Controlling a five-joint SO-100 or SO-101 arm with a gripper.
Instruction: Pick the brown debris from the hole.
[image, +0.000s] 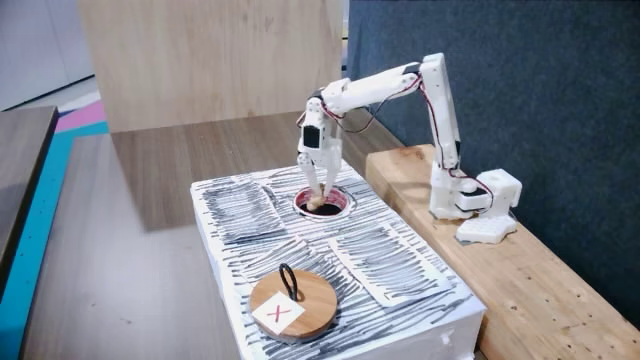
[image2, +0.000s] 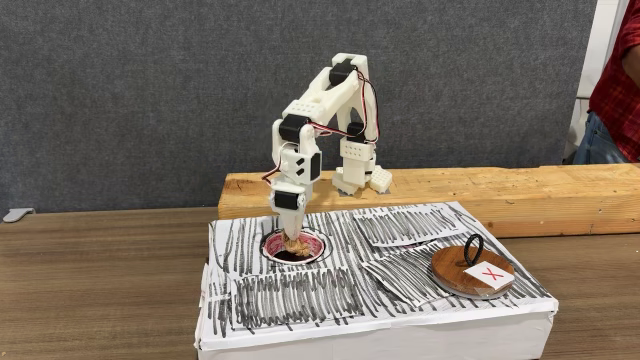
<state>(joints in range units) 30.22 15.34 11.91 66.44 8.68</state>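
Striped box top (image2: 400, 290), end effector (image2: 292, 238) clamped on brown debris (image2: 296, 244) — just above the hole (image2: 312, 252)

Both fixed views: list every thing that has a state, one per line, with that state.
end effector: lowered at the mouth of the hole, closed on the brown debris
brown debris: held at rim level of the hole
hole: uncovered, pink-red rim exposed, dark inside
wooden disc: flat on the striped box, away from the hole, loop handle upright
striped box: upright on the table
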